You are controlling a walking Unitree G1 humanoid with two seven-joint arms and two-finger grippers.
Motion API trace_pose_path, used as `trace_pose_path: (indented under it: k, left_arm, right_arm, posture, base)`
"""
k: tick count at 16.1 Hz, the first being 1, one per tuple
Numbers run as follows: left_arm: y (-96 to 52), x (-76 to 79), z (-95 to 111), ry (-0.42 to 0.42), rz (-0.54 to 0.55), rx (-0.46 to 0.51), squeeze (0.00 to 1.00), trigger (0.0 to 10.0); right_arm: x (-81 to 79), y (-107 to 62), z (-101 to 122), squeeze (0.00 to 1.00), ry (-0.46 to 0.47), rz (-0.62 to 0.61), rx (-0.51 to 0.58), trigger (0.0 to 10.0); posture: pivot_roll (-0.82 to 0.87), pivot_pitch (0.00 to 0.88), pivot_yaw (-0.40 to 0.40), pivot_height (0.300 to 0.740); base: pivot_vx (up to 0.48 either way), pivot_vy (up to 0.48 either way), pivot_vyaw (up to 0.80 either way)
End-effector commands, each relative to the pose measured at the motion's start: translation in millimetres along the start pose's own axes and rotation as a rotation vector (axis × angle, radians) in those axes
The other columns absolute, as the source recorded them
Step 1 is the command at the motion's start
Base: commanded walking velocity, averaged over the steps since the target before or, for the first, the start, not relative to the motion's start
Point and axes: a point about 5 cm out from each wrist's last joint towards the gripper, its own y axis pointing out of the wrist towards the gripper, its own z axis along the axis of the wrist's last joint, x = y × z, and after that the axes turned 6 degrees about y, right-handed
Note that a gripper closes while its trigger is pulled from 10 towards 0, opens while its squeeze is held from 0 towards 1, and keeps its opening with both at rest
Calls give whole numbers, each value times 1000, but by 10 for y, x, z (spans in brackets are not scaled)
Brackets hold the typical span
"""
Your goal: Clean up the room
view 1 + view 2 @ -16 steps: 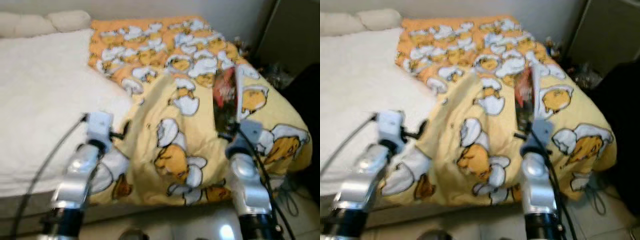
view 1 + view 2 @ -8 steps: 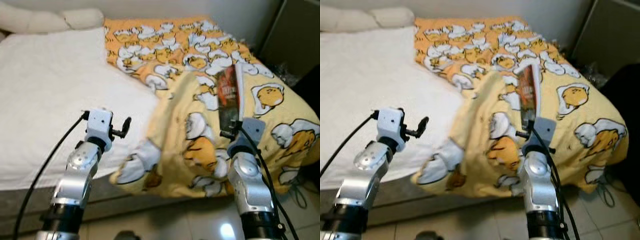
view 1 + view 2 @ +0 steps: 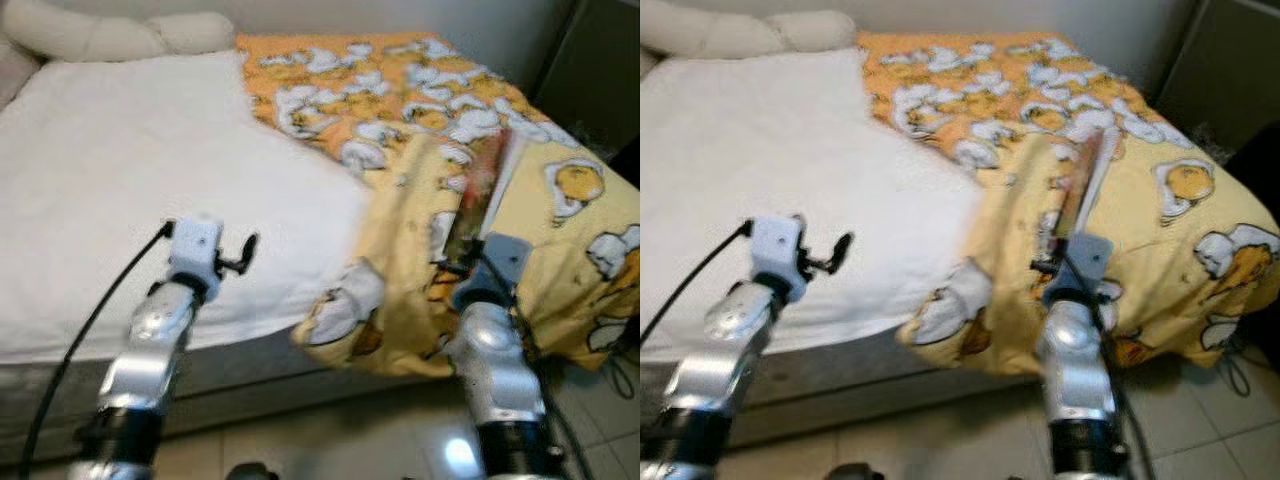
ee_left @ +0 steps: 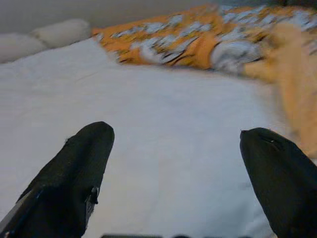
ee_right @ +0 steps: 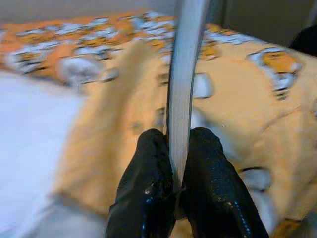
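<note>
Right now my right gripper pinches a thin book above the yellow duvet; my left gripper hovers spread over the white sheet.

Both arms are silver metal, built of rounded cylindrical segments that end in black collars nearest the body. The left arm carries a boxy light-grey wrist housing just behind its claw, with a small black knob projecting from its side. A black cable loops from that housing back along the arm. The right arm has a grey-blue wrist block and its own black cable. The fingers are matte black, rounded and finely textured.
</note>
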Motion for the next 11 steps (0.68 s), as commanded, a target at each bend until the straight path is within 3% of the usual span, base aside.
trace_pose_path:
  k: [1, 11]
  left_arm:
    - [19, 32, 45, -3, -12, 20, 0, 10000]
    - [-2, 38, 22, 3, -11, 24, 0, 10000]
  right_arm:
    - [11, 18, 124, 0, -6, 3, 61, 10000]
    - [-26, -4, 113, 0, 7, 30, 72, 10000]
  posture:
    - [89, 0, -12, 740]
    - [87, 0, -9, 740]
  base:
    - [0, 398, 0]
    - [0, 399, 0]
